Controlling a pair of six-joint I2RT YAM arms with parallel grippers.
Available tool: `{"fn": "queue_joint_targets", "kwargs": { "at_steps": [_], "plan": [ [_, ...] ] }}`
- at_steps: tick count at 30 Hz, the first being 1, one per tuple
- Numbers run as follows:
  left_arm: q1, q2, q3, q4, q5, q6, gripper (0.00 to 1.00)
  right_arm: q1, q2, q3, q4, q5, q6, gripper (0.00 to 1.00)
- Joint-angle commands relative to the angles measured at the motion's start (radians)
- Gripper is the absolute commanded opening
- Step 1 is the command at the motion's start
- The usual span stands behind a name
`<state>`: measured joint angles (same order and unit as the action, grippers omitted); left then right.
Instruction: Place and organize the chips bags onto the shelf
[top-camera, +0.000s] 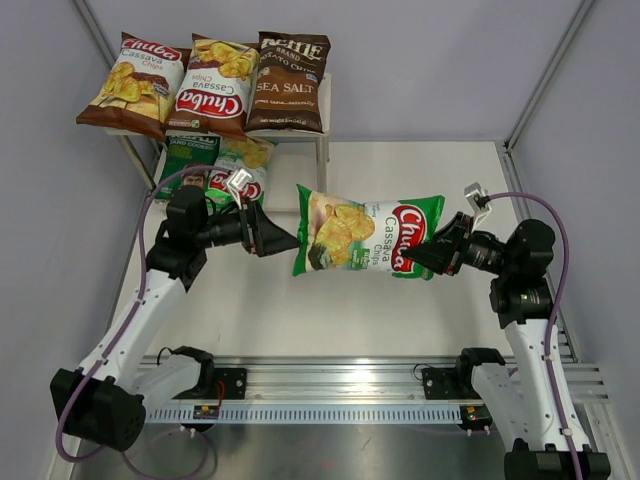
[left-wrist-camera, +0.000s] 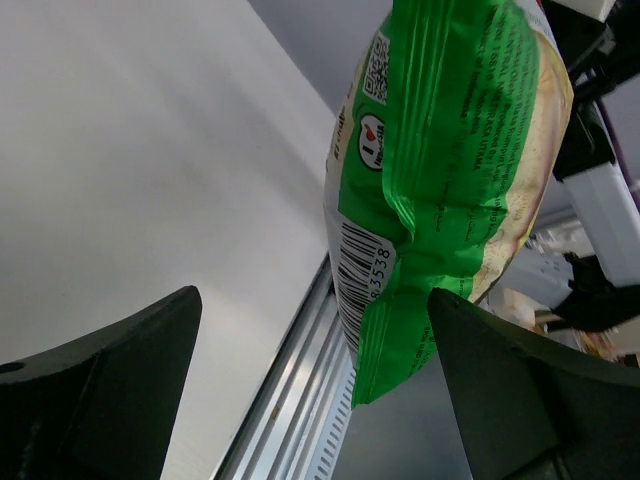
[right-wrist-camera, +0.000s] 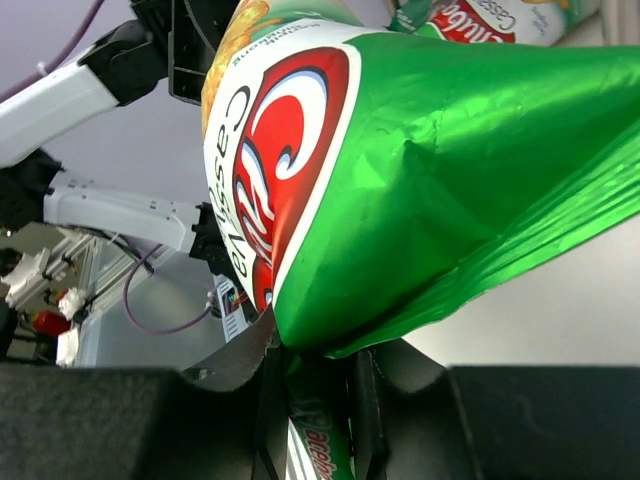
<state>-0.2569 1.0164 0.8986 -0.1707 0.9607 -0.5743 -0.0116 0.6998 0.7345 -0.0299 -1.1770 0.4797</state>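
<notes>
A green Chuba Cassava chips bag (top-camera: 365, 232) hangs sideways above the table's middle, and my right gripper (top-camera: 425, 255) is shut on its right end. In the right wrist view the bag (right-wrist-camera: 420, 150) fills the frame, its seam pinched in the gripper (right-wrist-camera: 315, 400). My left gripper (top-camera: 285, 240) stands open just left of the bag. Its wrist view shows the bag's barcode end (left-wrist-camera: 450, 150) hanging ahead of the gripper (left-wrist-camera: 315, 370), untouched. The shelf (top-camera: 326, 110) at the back left carries two brown Chuba bags (top-camera: 130, 85) (top-camera: 215, 85) and a Kettle Sea Salt bag (top-camera: 290, 80) on top. Below lie a dark green bag (top-camera: 195, 165) and a green Chuba bag (top-camera: 250, 158).
A white table (top-camera: 400, 320) lies under the held bag. An aluminium rail (top-camera: 320, 385) with both arm bases runs along the near edge. Grey walls and metal posts (top-camera: 545, 75) close in the back and sides.
</notes>
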Motion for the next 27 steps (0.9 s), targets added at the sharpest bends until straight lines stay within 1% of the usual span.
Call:
{"fn": "queue_joint_targets", "kwargs": {
  "at_steps": [1, 2, 3, 7, 11, 12, 13, 15, 16, 20, 22, 23, 24, 26, 27],
  "plan": [
    [-0.057, -0.018, -0.027, 0.216, 0.150, -0.083, 0.99, 0.007, -0.023, 0.025, 0.142, -0.090, 0.031, 0.20],
    [-0.071, -0.024, -0.038, 0.247, 0.167, -0.100, 0.99, 0.007, -0.026, 0.025, 0.142, -0.089, 0.031, 0.20],
    [-0.096, -0.044, -0.053, 0.299, 0.177, -0.113, 0.99, 0.034, -0.029, 0.025, 0.143, -0.088, 0.031, 0.20],
    [-0.120, -0.071, -0.078, 0.388, 0.193, -0.182, 0.99, 0.047, -0.042, 0.020, 0.166, -0.104, 0.037, 0.20],
    [-0.146, -0.053, -0.090, 0.480, 0.187, -0.248, 0.99, 0.073, -0.048, 0.011, 0.216, -0.128, 0.059, 0.20],
    [-0.159, -0.047, -0.096, 0.567, 0.190, -0.272, 0.99, 0.078, -0.049, 0.009, 0.216, -0.131, 0.057, 0.20],
    [-0.165, -0.042, -0.105, 0.629, 0.194, -0.338, 0.99, 0.079, -0.048, 0.012, 0.205, -0.136, 0.040, 0.20],
    [-0.168, -0.035, -0.132, 0.777, 0.213, -0.404, 0.99, 0.084, -0.046, 0.025, 0.147, -0.125, -0.008, 0.20],
    [-0.168, -0.033, -0.133, 0.799, 0.217, -0.439, 0.99, 0.084, -0.048, 0.040, 0.090, -0.110, -0.054, 0.20],
    [-0.168, -0.045, -0.116, 0.795, 0.234, -0.438, 0.99, 0.082, -0.039, 0.065, -0.006, -0.073, -0.139, 0.20],
    [-0.165, -0.059, -0.102, 0.745, 0.236, -0.409, 0.99, 0.084, -0.028, 0.065, -0.027, -0.058, -0.167, 0.19],
    [-0.163, -0.062, -0.098, 0.723, 0.224, -0.397, 0.99, 0.084, -0.022, 0.065, -0.022, -0.053, -0.167, 0.18],
    [-0.165, -0.067, -0.084, 0.658, 0.210, -0.380, 0.99, 0.082, -0.016, 0.063, -0.007, -0.055, -0.161, 0.18],
    [-0.165, -0.059, -0.066, 0.582, 0.166, -0.325, 0.99, 0.084, -0.006, 0.051, 0.018, -0.061, -0.145, 0.18],
    [-0.166, -0.052, -0.061, 0.541, 0.148, -0.317, 0.99, 0.084, -0.006, 0.046, 0.066, -0.065, -0.129, 0.18]
  ]
}}
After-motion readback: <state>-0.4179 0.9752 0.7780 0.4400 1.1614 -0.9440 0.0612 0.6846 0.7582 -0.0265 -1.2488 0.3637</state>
